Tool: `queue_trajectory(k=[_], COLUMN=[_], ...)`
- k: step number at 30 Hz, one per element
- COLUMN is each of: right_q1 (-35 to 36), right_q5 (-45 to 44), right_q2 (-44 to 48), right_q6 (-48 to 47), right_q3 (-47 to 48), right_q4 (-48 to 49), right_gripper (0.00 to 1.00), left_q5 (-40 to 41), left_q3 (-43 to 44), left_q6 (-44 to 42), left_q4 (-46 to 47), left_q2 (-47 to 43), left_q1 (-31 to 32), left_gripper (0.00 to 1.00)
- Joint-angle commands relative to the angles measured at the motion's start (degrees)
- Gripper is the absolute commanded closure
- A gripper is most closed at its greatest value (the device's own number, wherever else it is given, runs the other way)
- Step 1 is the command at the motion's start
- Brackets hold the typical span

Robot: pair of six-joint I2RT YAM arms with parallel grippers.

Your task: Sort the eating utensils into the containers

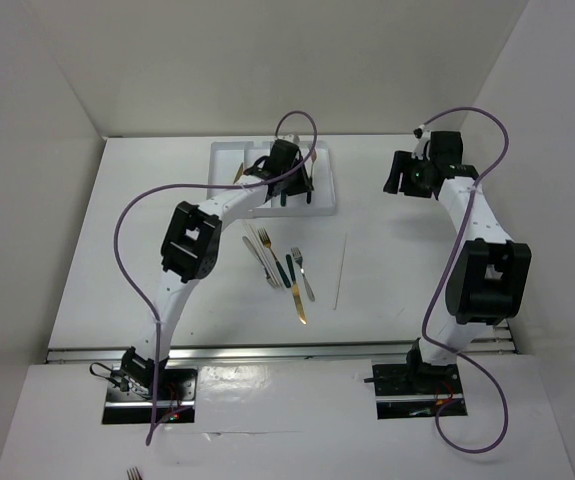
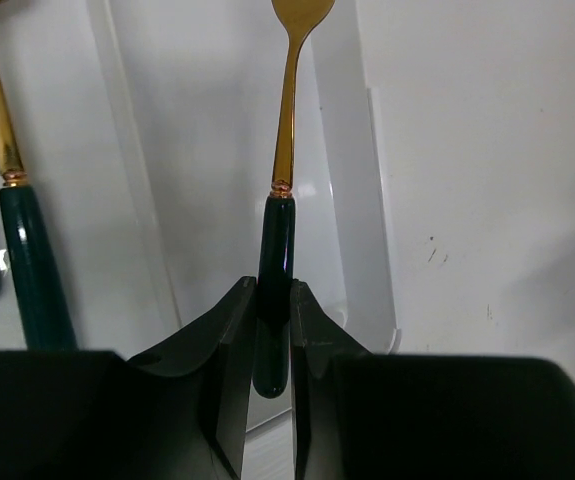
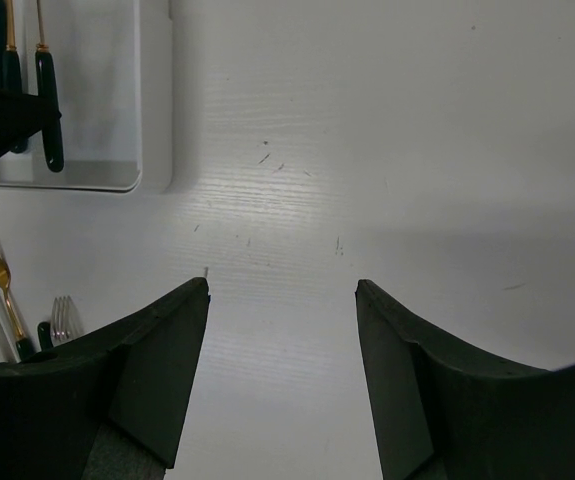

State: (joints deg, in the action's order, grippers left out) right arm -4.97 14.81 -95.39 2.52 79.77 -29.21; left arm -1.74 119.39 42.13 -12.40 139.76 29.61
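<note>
Above the white bench [image 3: 417, 120], the gold teal-handled utensil [image 2: 285, 130] clamped in the left pincer [image 2: 274, 300] should be lowered level into the white plastic tray [image 1: 328, 180] before release; the right pincer [image 3: 282, 295] is held open, empty.

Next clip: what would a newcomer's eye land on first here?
The left gripper, shut on a teal-handled gold utensil over the white tray at the far centre. Then the loose utensils clustered on the table, and the right gripper open over a bare patch at far right.
</note>
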Motion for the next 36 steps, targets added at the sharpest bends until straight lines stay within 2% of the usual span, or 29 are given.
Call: queue_trajectory(k=[1,4,5,6,7,9,12,15,19,21,22,23,24,26,28,31,34,36], right_q1=[-0.83,-0.83,-0.83,-0.83,-0.83,-0.83,-0.83,-0.83,-0.83,-0.83,1.00,2.50,4.08,9.87,14.26,16.83,19.81,24.82], right_q5=[1.18,1.19,1.19,1.19,1.19,1.71,2.24,2.94,7.33,14.87,18.38,19.55,20.34,20.35,20.35,21.92,21.93,18.96], right_q2=[-0.76,-0.76,-1.28,-1.29,-1.29,-1.29,-1.29,-1.29,0.64,2.31,4.41,5.38,6.44,9.78,12.58,14.70,16.29,17.44], right_q6=[0.38,0.38,0.38,0.38,0.38,0.38,0.38,0.38,-0.93,-2.87,-5.23,-6.38,-7.70,-9.64,-10.17,-8.95,-7.45,-5.96], right_q3=[-0.31,-0.31,-0.31,-0.31,-0.31,-0.31,-0.31,-0.31,-1.18,-3.12,-4.61,-5.49,-6.37,-9.87,-12.17,-15.51,-19.37,-22.09], right_q4=[1.97,1.97,1.44,1.44,1.44,1.44,1.44,1.44,1.44,1.44,0.31,0.30,-1.10,-2.16,-2.17,-4.27,-5.15,-4.54], right_gripper=[0.32,0.32,0.32,0.32,0.32,0.32,0.32,0.32,0.33,0.35,0.36,0.36,0.36,0.36,0.36,0.37,0.37,0.39], left_q5=[-2.74,-2.74,-3.44,-3.45,-3.45,-4.06,-4.06,-3.19,-1.34,0.67,2.51,4.27,6.03,8.23,8.85,12.98,16.32,18.16], left_q3=[2.33,2.33,2.33,2.86,2.86,2.86,2.86,-1.34,-11.26,-20.49,-25.74,-28.14,-30.43,-36.21,-38.26,-41.34,-45.82,-48.01], left_q6=[0.06,0.06,-0.46,-0.47,-0.47,-1.78,-3.36,-8.01,-13.99,-14.71,-15.49,-16.19,-16.20,-16.20,-14.80,-14.80,-16.11,-18.13], left_q4=[3.97,4.58,5.10,5.11,5.11,5.72,5.72,8.53,10.03,11.17,10.65,9.69,8.72,6.26,3.28,-2.18,-2.19,-2.19], left_q2=[1.38,1.92,2.52,2.53,2.53,2.53,1.22,-3.96,-16.51,-26.44,-32.48,-32.54,-38.19,-42.97,-48.34,-54.04,-58.71,-62.66], left_q1=[0.19,0.19,0.19,0.19,0.19,0.19,0.19,0.72,1.86,1.86,1.86,1.86,1.86,1.34,0.64,1.15,0.29,-1.38], left_gripper=[1.00,0.99,0.91,0.65,0.54,0.38,0.34,0.36,0.40,0.40,0.40,0.40,0.40,0.40,0.41,0.41,0.41,0.41])
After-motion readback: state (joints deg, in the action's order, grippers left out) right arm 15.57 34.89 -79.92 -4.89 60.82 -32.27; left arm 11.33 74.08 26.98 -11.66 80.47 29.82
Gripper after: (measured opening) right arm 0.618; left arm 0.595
